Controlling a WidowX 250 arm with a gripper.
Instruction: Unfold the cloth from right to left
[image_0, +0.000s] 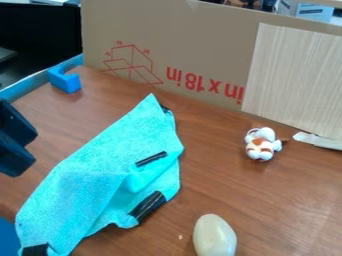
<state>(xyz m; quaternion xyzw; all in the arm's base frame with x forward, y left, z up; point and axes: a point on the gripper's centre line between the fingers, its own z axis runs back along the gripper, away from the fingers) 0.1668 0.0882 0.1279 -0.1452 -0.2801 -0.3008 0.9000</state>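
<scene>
Cloth status: light-blue, towel-like fabric cloth (100, 175) sits on the brown wood-look tabletop (274, 215), long and slanted, pointed at its far end. My read: unfold not done, partial at best. Right flank is bunched, with creases and an uneven edge; left side lies smoother. Can't tell how many layers sit under it.

Left to do: free the folded part on the right, carry it over to the left, flatten.

Black two-finger gripper (18, 140) is left of the cloth, apart from it. Jaw state: can't tell.

On the cloth: thin black strip (151, 159) mid-right, thicker black strip (148, 205) at its lower right edge. White-and-orange small plush toy (261, 150) is well right of the cloth.
</scene>
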